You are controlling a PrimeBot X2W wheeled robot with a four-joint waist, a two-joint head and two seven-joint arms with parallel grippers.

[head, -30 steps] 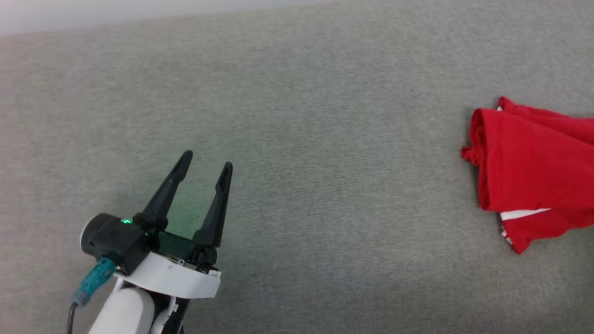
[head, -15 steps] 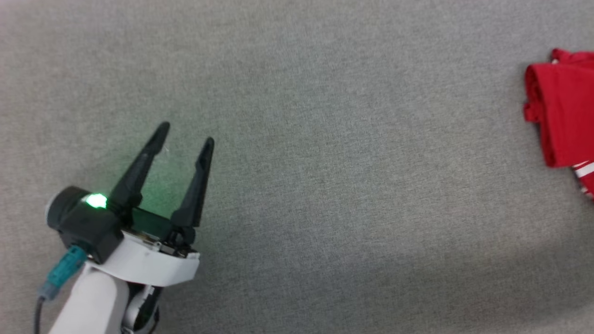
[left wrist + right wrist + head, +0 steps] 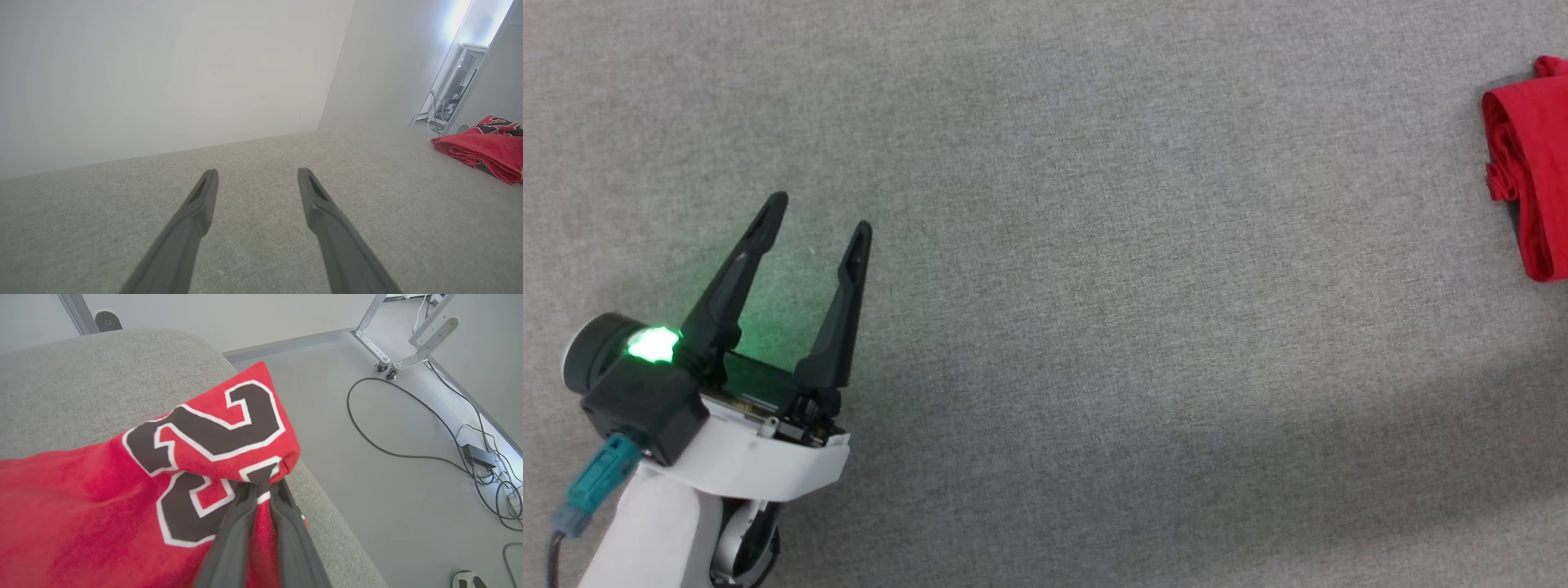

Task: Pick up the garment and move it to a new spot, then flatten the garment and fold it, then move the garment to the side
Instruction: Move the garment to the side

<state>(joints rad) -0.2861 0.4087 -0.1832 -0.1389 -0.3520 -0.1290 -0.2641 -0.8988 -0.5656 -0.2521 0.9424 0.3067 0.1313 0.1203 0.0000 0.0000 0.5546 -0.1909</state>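
Observation:
The garment (image 3: 1531, 167), a red jersey with black white-outlined numbers, lies bunched at the right edge of the grey surface (image 3: 1094, 245) in the head view. In the left wrist view the garment (image 3: 486, 149) sits far right. My left gripper (image 3: 821, 216) hovers open over bare grey cloth at the lower left, its gap (image 3: 257, 179) holding nothing. My right gripper (image 3: 261, 486) is shut on a fold of the garment (image 3: 196, 437) by the lettering, near the surface's rounded edge.
Beyond the surface's edge in the right wrist view lies grey floor (image 3: 388, 477) with black cables (image 3: 470, 453), metal frame legs on castors (image 3: 388, 359) and a shoe tip (image 3: 468, 580). A white wall (image 3: 163, 73) rises behind the surface.
The head camera has tilted down, and my right gripper has drawn the garment toward the right edge of its view. My left gripper stays open and my right stays shut.

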